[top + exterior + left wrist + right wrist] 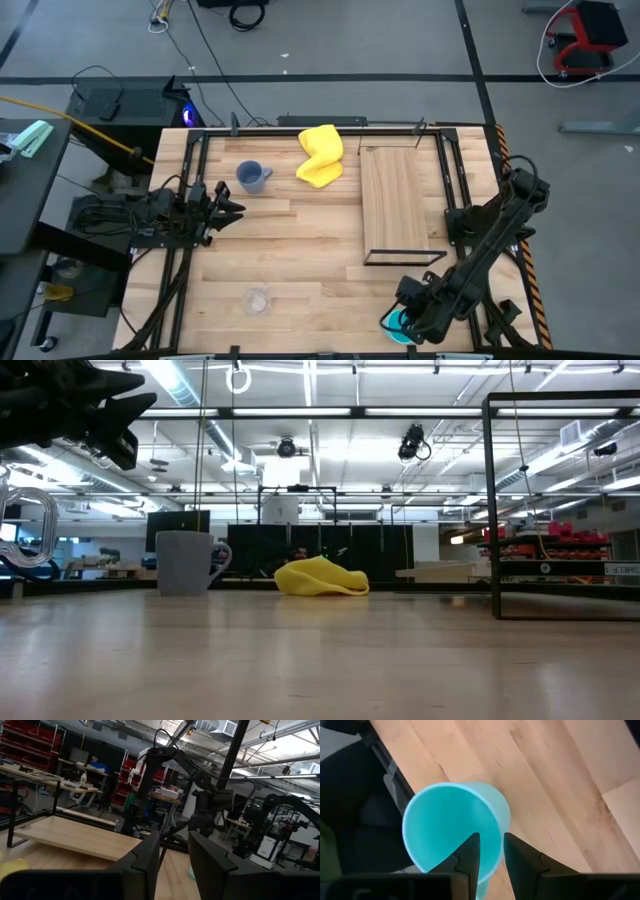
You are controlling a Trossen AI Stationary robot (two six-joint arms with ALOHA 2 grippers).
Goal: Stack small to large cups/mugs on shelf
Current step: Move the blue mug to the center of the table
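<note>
The bright cyan mug (393,322) is at the table's near edge, toward the right; my right gripper (405,316) is down on it, and in the right wrist view it (491,851) is open astride the mug's wall (451,825). The grey-blue mug (252,176) (186,563) stands upright far left of centre. The clear glass cup (257,298) (28,528) stands near the near edge. The shelf (398,205), a light-wood board in a black frame (494,510), lies right of centre. My left gripper (236,199) (174,851) hovers open at the left edge, touching nothing. My right gripper is open astride the cyan mug's wall at the rim (492,827), one finger (470,852) inside the hollow and the other (517,855) outside. The fingers come from above, slanting down. Whether the mug's base is on the table, I cannot tell.
A crumpled yellow cloth (321,155) (320,577) lies at the far side between the grey-blue mug and the shelf. Black rails (190,180) run along the table's left and right sides. Bare planks (310,250) span the middle.
</note>
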